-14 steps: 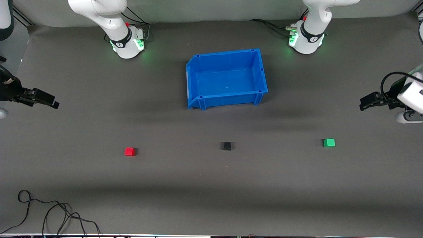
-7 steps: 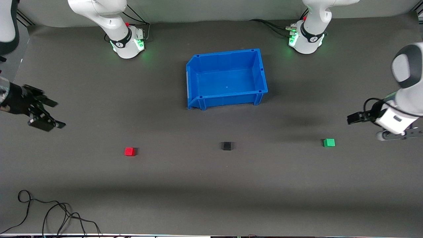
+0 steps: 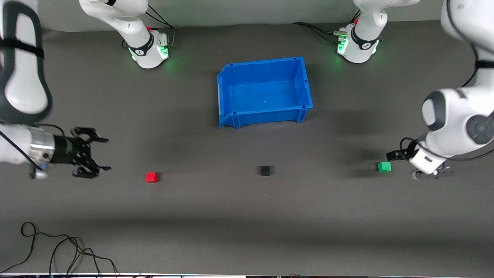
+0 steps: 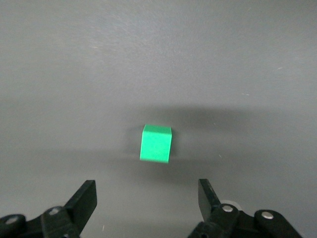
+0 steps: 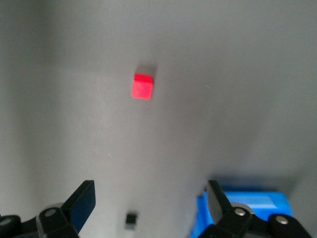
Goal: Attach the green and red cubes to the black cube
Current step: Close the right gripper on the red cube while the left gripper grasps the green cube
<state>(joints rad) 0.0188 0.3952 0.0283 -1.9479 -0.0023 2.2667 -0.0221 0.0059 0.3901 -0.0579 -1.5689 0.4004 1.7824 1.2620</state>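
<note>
Both arms have swung in, open left gripper (image 3: 394, 155) now coming down toward green cube (image 3: 384, 166), open right gripper (image 3: 101, 154) near red cube (image 3: 151, 177), black cube (image 3: 264, 170) untouched between them, grasps likely next.

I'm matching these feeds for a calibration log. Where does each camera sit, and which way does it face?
Front view: high across the table, facing both arm bases; it shows the blue bin, black cube, open right gripper and left gripper.
Left wrist view: on the left arm's wrist, looking down past its open fingers at the green cube.
Right wrist view: on the right arm's wrist, looking past its open fingers at the red cube.
Shared: front and right wrist views both show red cube, black cube and bin.
</note>
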